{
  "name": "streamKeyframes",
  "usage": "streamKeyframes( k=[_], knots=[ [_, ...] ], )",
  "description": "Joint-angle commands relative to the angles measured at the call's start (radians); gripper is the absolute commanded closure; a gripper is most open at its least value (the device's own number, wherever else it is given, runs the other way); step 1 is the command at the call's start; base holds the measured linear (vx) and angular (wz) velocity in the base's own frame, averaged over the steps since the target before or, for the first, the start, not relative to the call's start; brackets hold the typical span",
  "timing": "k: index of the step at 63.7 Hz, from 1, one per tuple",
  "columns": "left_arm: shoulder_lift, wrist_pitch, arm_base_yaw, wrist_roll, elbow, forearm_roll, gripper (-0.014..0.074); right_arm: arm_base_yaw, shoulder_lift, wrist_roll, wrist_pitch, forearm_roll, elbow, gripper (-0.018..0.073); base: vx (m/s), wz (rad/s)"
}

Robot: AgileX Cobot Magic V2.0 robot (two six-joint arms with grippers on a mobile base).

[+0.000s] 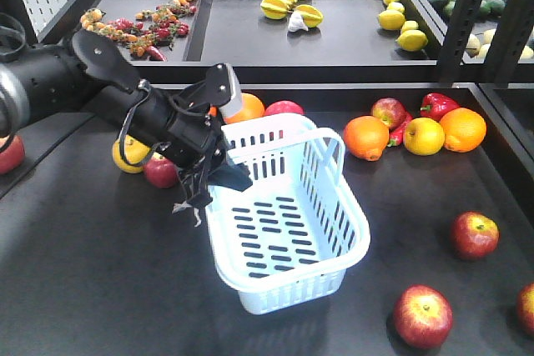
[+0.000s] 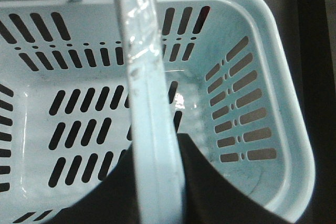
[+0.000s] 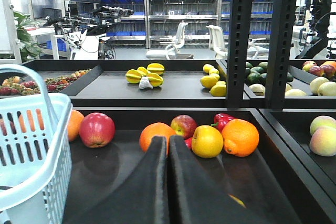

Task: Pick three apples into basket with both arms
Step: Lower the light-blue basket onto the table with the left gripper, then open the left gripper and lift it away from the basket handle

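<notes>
The pale blue basket (image 1: pixel 288 288) stands empty mid-table, tilted, one hoop handle (image 2: pixel 142 66) raised. My left gripper (image 1: pixel 219 174) is shut on that handle, which runs between its black fingers (image 2: pixel 215 187) in the left wrist view. Red apples lie at the front right (image 1: pixel 422 316), further right (image 1: pixel 475 234), behind the basket (image 1: pixel 284 108) and by the left arm (image 1: pixel 160 171). My right gripper (image 3: pixel 168 140) is shut with nothing in it, low over the table, pointing level toward an orange at the back; another apple (image 3: pixel 96 129) lies beside the basket (image 3: pixel 29 145).
Oranges (image 1: pixel 365 137) (image 1: pixel 463 128), a yellow fruit (image 1: pixel 424 136), a red pepper (image 1: pixel 438 106) and an apple (image 1: pixel 388 112) cluster at the back right. A raised shelf behind holds starfruit (image 1: pixel 288 2) and lemons (image 1: pixel 392 18). Black uprights (image 1: pixel 467 14) stand at the right.
</notes>
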Motion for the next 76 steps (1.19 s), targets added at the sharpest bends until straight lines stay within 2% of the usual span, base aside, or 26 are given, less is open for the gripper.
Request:
streamKeyframes(
  k=[1,11,21,31,41,49,65,71,76],
  knots=[
    [-0.033,0.004,-0.004,0.006,-0.049,-0.047,0.0604,-0.005,-0.011,-0.002,-0.071,-0.006,0.015,0.0564,0.00,0.00],
    [-0.020,0.006,-0.004,-0.011,-0.049,-0.034,0.0591,-0.005,-0.011,-0.002,-0.071,-0.006,0.015,0.0564,0.00,0.00],
    [-0.017,0.002,-0.004,-0.018,-0.049,-0.034,0.0520,-0.005,-0.011,-0.002,-0.071,-0.006,0.015,0.0564,0.00,0.00],
    [-0.017,-0.001,-0.004,-0.024,-0.049,-0.034,0.0349,-0.005,-0.011,-0.002,-0.071,-0.006,0.015,0.0564,0.00,0.00],
    [-0.017,-0.014,-0.004,-0.099,-0.049,-0.034,0.0132,-0.005,-0.011,-0.002,-0.071,-0.006,0.015,0.0564,0.00,0.00],
    [-0.020,-0.014,-0.004,-0.105,-0.055,-0.034,0.0036,-0.005,-0.011,-0.002,-0.071,-0.006,0.015,0.0564,0.00,0.00],
    [-0.065,0.006,-0.004,-0.212,-0.130,-0.017,0.0056,-0.005,-0.011,-0.002,-0.071,-0.006,0.015,0.0564,0.00,0.00],
    [-0.088,0.044,-0.004,-0.303,-0.169,0.025,0.0111,-0.005,-0.011,-0.002,-0.071,-0.006,0.015,0.0564,0.00,0.00],
    [-0.113,0.098,-0.004,-0.394,-0.191,0.087,0.0199,-0.005,-0.011,-0.002,-0.071,-0.006,0.015,0.0564,0.00,0.00]
  ],
)
